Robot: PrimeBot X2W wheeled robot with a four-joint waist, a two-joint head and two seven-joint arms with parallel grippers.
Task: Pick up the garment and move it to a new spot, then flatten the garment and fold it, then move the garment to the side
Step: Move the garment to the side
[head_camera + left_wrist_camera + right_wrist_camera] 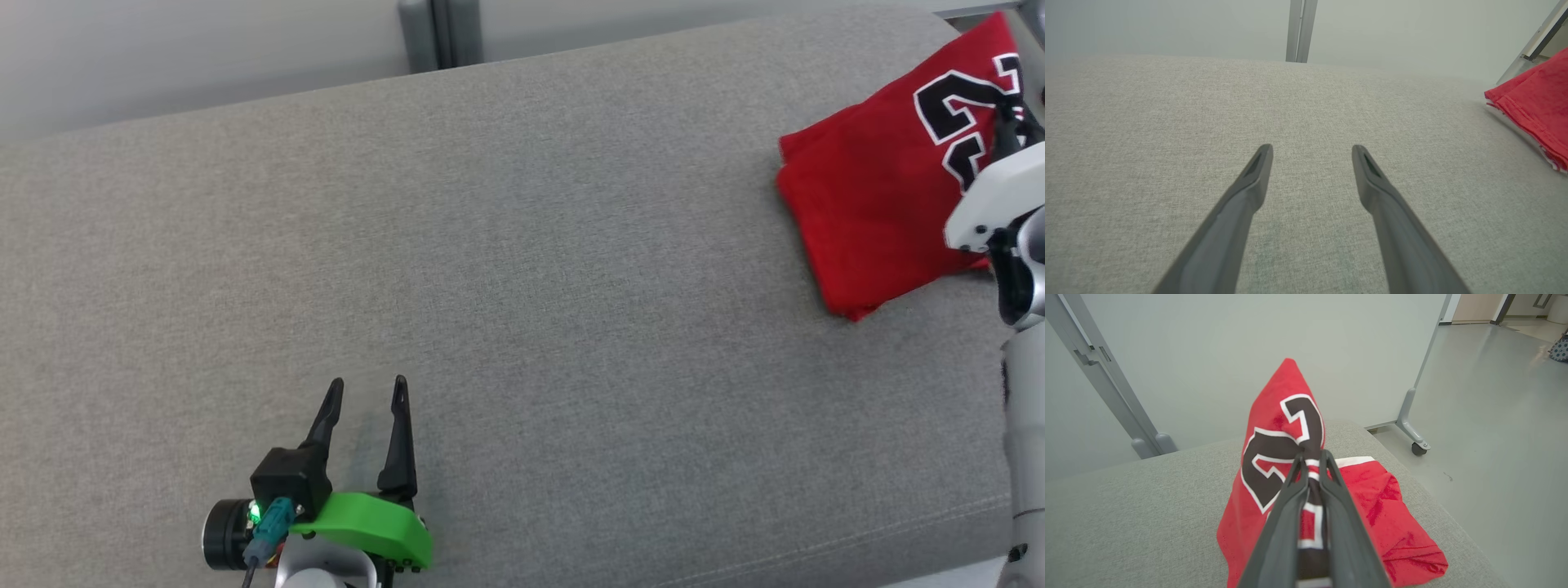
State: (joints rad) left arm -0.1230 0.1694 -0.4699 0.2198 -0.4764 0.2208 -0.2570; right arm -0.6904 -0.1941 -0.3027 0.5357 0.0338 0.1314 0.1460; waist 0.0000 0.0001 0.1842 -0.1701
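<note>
Left gripper (368, 381) sits nearest, at the lower left of the head view, with a green plastic cover (371, 527) at its base. Its two long dark fingers are spread wide with nothing between them. They point across bare cloth; the tips are just clear of it. Underneath runs a broad light-grey woven fabric cushion (522, 269), flat, with a seam along its near edge. Well apart from that gripper, at the cushion's far right end, lies the red folded jersey with a black, white-edged numeral (865, 212), close to the end edge. Right gripper (1313, 455) is clenched on the numeral part of this jersey, with cloth pinched between the nearly closed fingers. In the right wrist view the gripped part stands up in a red peak, while the lower folds rest on the cushion. Beyond the cushion stands a pale grey partition panel (1274, 330) with a grey metal post (441, 33). A wheeled foot (1414, 443) rests on smooth grey floor (1494, 400) off the right end.
</note>
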